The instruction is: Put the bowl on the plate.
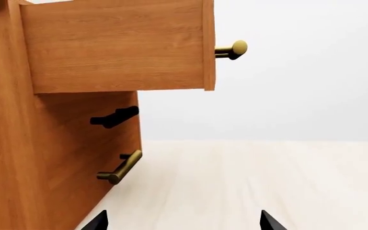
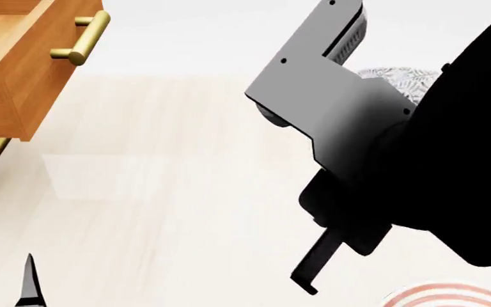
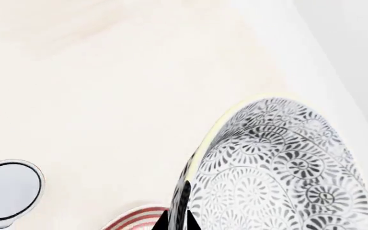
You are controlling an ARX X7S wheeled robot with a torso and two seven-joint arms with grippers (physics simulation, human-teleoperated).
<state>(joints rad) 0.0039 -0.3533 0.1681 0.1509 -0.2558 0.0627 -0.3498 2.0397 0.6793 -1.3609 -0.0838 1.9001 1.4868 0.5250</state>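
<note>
The bowl point(image 3: 280, 172), white with a dense grey floral pattern, hangs tilted above the pale surface, and my right gripper point(image 3: 176, 223) is shut on its rim with one finger on each side. In the head view only a sliver of the bowl point(image 2: 403, 82) shows behind my right arm point(image 2: 339, 121). An edge of the red-ringed plate point(image 3: 130, 219) lies below the bowl, apart from it; the plate point(image 2: 450, 297) also shows at the near right of the head view. My left gripper point(image 1: 184, 224) is open and empty, near the cabinet.
A wooden cabinet point(image 1: 37, 153) stands at the left with its top drawer point(image 2: 15, 70) pulled open and brass handles point(image 1: 232, 49) sticking out. A white cup with a dark rim stands near the plate.
</note>
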